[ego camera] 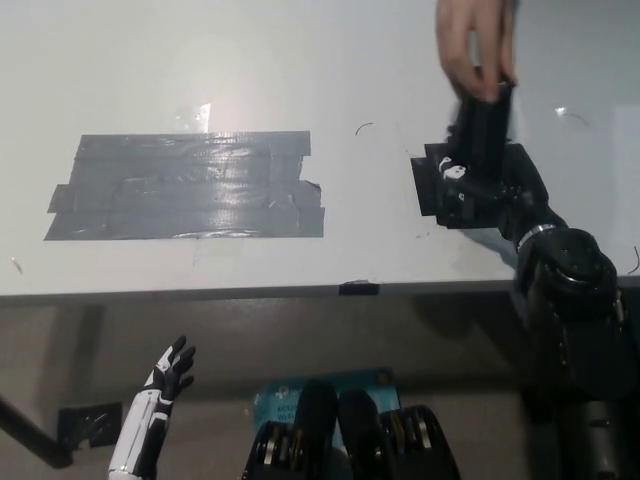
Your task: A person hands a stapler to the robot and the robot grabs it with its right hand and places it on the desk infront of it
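here the stapler is up over the right part of the desk, pinched at its top end by the person's hand, which reaches in from the top edge. it hangs roughly upright, its lower end going down into the black right hand, presumably so the robot can take it from below while the person keeps hold above. the handover looks underway, not finished: two holders meet at one object, and nothing rests on the desk yet.

black stapler against black hand makes the join hard to read. the right hand's fingers seem curled around the stapler's lower part, but i cannot tell whether they truly clamp it or only cup it. the person's arm is cut off by the frame, and the stapler's lower end is hidden.

the white left hand hangs idle below the desk edge at lower left, fingers spread and holding nothing. a patch of grey tape lies on the desk's left half, well apart from the exchange, leaving bare surface in front for the placing.
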{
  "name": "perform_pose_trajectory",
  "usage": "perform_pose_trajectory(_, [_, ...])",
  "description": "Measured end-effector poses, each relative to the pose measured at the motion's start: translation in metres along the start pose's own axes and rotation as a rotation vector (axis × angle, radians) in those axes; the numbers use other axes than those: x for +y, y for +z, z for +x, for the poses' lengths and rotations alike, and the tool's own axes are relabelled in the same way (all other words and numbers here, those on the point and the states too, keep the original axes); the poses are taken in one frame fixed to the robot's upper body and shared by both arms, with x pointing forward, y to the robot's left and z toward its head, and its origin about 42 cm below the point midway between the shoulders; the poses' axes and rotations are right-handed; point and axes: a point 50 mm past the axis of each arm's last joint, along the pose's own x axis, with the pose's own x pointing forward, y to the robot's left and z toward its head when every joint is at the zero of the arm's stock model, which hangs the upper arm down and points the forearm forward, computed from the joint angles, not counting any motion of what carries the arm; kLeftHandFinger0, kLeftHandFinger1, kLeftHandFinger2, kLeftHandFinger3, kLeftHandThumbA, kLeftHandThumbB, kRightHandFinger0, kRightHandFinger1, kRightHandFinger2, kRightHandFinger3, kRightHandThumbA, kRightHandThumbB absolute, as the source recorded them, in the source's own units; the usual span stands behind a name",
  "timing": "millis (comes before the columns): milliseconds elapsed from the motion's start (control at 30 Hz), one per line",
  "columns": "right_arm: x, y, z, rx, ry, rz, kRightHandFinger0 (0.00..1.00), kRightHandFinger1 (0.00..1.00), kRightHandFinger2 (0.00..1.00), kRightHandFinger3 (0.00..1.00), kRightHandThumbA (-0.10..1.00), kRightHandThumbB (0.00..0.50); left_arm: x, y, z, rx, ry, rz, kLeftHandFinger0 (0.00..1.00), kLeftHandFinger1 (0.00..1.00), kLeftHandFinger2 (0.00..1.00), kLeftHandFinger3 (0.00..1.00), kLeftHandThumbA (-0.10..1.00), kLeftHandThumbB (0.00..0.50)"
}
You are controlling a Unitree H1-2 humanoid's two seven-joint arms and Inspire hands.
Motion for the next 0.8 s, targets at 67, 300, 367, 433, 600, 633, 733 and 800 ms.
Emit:
perform_pose_trajectory(67, [-0.001, 0.0, 0.0, 0.008, -0.003, 0.006, 0.12, 0.65, 0.99, 0.97, -0.1, 0.183, 0.0, 0.001, 0.001, -0.002, 0.0, 0.001, 0.93, 1.0, 1.0, 1.0, 1.0, 0.461])
perform_pose_trajectory(300, [-0.001, 0.002, -0.004, 0.001, -0.001, 0.026, 0.16, 0.69, 1.0, 0.99, -0.1, 0.184, 0.0, 0.001, 0.001, -0.003, 0.0, 0.001, 0.9, 1.0, 1.0, 1.0, 1.0, 0.456])
perform_pose_trajectory(367, [-0.001, 0.002, -0.006, 0.0, 0.0, 0.031, 0.17, 0.7, 1.0, 0.99, -0.1, 0.183, 0.001, 0.001, 0.002, -0.004, 0.0, 0.001, 0.89, 1.0, 1.0, 1.0, 1.0, 0.456])
perform_pose_trajectory(433, [-0.001, 0.002, -0.007, -0.001, 0.002, 0.034, 0.18, 0.7, 1.0, 0.99, -0.1, 0.179, 0.001, 0.001, 0.002, -0.005, -0.001, 0.0, 0.88, 1.0, 1.0, 1.0, 1.0, 0.459])
perform_pose_trajectory(600, [0.0, 0.0, -0.01, 0.001, 0.016, 0.013, 0.21, 0.73, 1.0, 1.0, -0.1, 0.171, 0.0, 0.001, 0.002, -0.004, -0.009, -0.002, 0.87, 1.0, 1.0, 1.0, 1.0, 0.462])
perform_pose_trajectory(633, [0.001, 0.0, -0.011, 0.001, 0.024, 0.002, 0.23, 0.74, 1.0, 1.0, -0.1, 0.167, 0.0, 0.001, 0.002, -0.004, -0.01, -0.002, 0.86, 1.0, 1.0, 1.0, 1.0, 0.461])
perform_pose_trajectory(733, [0.001, 0.003, -0.01, -0.003, 0.056, -0.063, 0.34, 0.76, 1.0, 1.0, -0.08, 0.142, 0.0, 0.001, 0.002, -0.004, -0.012, -0.002, 0.86, 1.0, 1.0, 1.0, 1.0, 0.469])
perform_pose_trajectory(800, [0.001, 0.004, -0.01, -0.005, 0.078, -0.119, 0.29, 0.74, 1.0, 1.0, -0.02, 0.151, 0.0, 0.001, 0.001, -0.003, -0.012, -0.003, 0.86, 1.0, 1.0, 1.0, 1.0, 0.471])
